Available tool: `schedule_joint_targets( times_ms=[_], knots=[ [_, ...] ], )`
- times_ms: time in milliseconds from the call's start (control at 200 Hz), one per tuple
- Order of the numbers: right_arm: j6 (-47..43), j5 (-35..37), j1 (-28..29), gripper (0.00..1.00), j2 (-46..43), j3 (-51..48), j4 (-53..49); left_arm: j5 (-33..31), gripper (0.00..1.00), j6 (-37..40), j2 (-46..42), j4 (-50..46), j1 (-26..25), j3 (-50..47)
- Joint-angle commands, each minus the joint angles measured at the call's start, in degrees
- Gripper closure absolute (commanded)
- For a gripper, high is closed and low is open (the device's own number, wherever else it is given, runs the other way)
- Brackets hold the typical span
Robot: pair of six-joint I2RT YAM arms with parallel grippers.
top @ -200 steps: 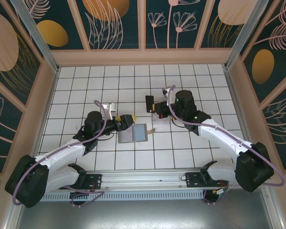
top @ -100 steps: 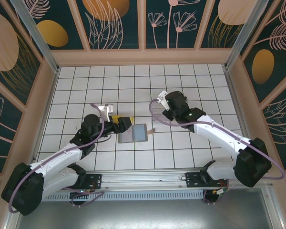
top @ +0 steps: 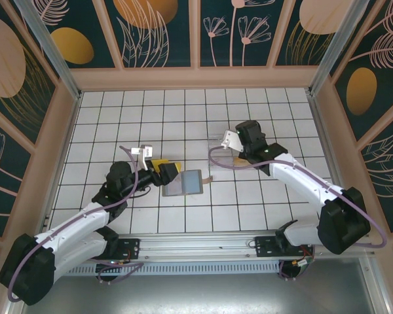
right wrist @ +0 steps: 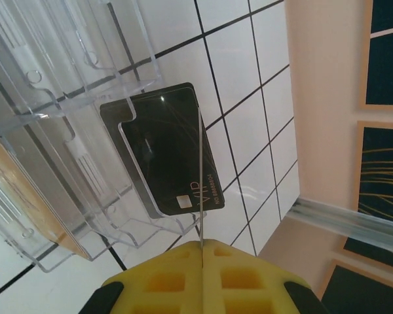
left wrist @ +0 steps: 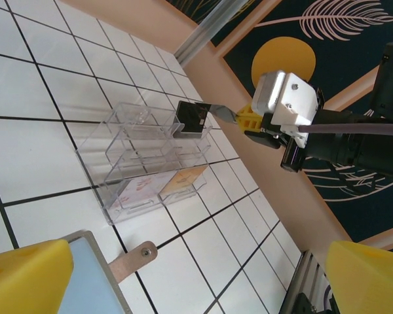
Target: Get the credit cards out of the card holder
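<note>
Drawn back slightly toward eight o'clock since a second ago: left claw (top: 167,169), jaws wide and empty, at the ten o'clock corner of the wallet (top: 183,183). Swung over the clear tray (left wrist: 134,140): right claw (left wrist: 249,122), shut on a thin card (left wrist: 224,112), edge-on from the right wrist, tip at a black card (right wrist: 160,154) tilted in the end slot. Wallet open flat, long axis nine-to-three, strap tab (left wrist: 134,258) toward three; bare tiles (top: 183,216) at six and twelve. From the left wrist, a tan card (left wrist: 183,180) in the near slot.
</note>
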Motion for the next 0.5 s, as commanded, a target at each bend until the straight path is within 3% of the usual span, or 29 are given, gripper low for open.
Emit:
schedule_joint_targets(
  times_ms=[0,495],
  knots=[
    [-6.28,-3.78,-0.31,1.0,-0.32,2.52,-2.5,1.21,0.01,-0.56,-0.55,2.48,0.09,-0.88],
    [-8.8,-5.05,-2.3,1.0,1.64,-1.39,1.09,0.93,0.01,-0.36,0.14,2.51,0.09,-0.88]
  ],
)
